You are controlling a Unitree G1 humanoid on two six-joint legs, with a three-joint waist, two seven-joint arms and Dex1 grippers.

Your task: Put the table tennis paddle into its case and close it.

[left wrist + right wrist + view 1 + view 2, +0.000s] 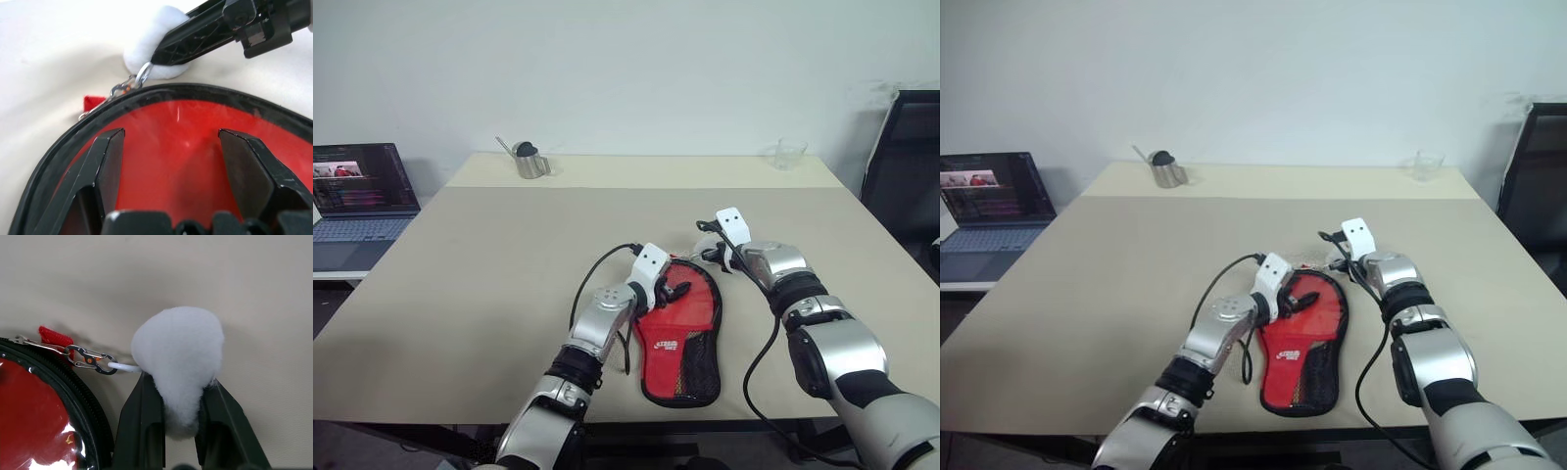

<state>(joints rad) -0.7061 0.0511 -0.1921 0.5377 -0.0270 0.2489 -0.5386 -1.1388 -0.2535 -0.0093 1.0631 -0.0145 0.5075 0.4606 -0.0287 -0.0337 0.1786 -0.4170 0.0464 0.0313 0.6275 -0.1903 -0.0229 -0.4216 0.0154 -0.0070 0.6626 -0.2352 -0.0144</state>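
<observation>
Red and black-edged, one case (682,333) lies on the table (489,284) near its front edge, round end at twelve o'clock. We see one white pompom (178,357) there, pinched by our right gripper (183,431). Our left gripper (171,161) hovers spread wide over the clear window. Far edge: one metal cup (529,160) at eleven o'clock, one clear glass (790,154) at one.

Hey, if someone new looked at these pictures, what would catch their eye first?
The red case lying near the front edge of the beige table, between the two arms. The right hand pinches the white pompom clipped to the case's far end, while the left hand hovers open over the clear window.
</observation>
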